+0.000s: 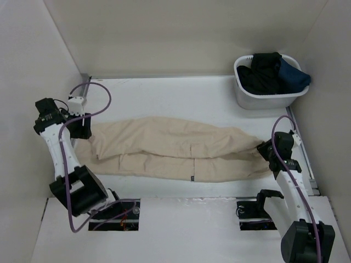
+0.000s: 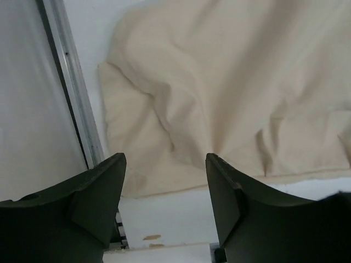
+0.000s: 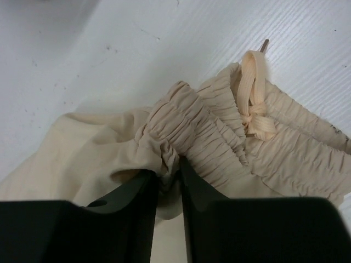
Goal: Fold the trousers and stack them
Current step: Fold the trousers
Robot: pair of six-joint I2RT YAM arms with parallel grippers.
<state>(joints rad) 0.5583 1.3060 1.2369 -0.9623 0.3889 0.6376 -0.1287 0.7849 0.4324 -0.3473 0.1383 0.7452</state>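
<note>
The beige trousers (image 1: pixel 175 148) lie flat across the table, legs folded side by side, with a small dark tag (image 1: pixel 192 177) at the near edge. The leg ends point left and the elastic waistband (image 3: pixel 203 131) with its drawstring (image 3: pixel 255 98) lies at the right. My left gripper (image 1: pixel 82 127) is open and empty, well above the leg ends (image 2: pixel 230 82); its jaws (image 2: pixel 164 159) stand wide apart over the cloth's edge. My right gripper (image 1: pixel 265 150) is shut on a bunch of the waistband, pinched between its fingers (image 3: pixel 169 174).
A white basket (image 1: pixel 263 99) holding dark clothes (image 1: pixel 271 71) stands at the back right. White walls close in the table on the left, back and right. A metal rail (image 2: pixel 77 98) runs along the left wall beside the leg ends.
</note>
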